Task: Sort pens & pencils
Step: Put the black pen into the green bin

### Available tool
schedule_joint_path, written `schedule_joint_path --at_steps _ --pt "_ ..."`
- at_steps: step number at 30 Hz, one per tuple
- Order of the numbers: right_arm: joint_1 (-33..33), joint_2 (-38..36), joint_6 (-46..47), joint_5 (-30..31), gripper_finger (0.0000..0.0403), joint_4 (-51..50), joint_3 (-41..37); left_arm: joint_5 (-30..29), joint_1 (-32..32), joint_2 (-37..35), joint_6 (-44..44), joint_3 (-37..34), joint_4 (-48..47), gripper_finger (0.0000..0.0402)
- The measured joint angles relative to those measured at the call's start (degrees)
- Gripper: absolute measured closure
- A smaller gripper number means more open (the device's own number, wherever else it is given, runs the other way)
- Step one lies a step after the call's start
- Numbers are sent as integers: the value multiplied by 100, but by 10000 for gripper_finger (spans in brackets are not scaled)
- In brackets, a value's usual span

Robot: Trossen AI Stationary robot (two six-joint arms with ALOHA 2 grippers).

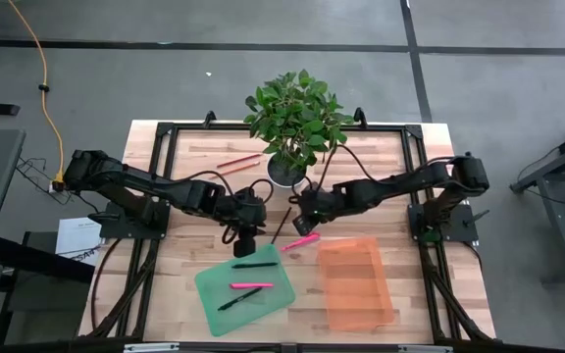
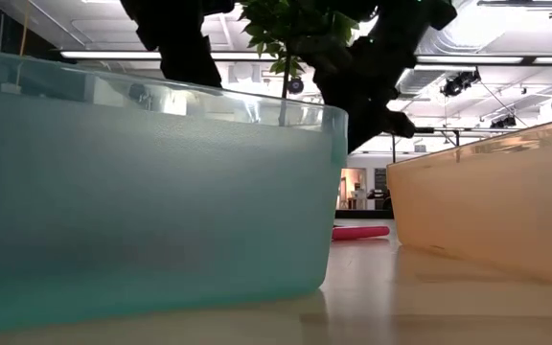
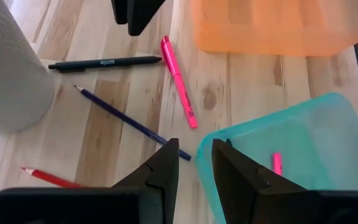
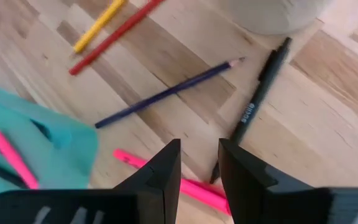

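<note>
Behind the trays, both grippers, left (image 3: 194, 165) and right (image 4: 199, 165), hang slightly apart, empty; we'd grab the pink pen (image 3: 178, 81) next.

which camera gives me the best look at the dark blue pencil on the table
The right wrist view: the blue pencil shows whole, tip to end, on bare wood. The left wrist view has its far end showing between that arm's jaws. The high view shows only a thin dark line, and the low view does not show it.
</note>
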Motion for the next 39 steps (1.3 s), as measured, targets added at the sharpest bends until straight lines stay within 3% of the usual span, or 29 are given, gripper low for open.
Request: schedule_joint_path --at_steps 23,39 --pt "-50 563 309 -443 304 -203 -28 354 -4 -38 210 0 -431 316" --pt "-168 822 260 -592 304 -39 -13 330 0 -562 210 2 -454 316"
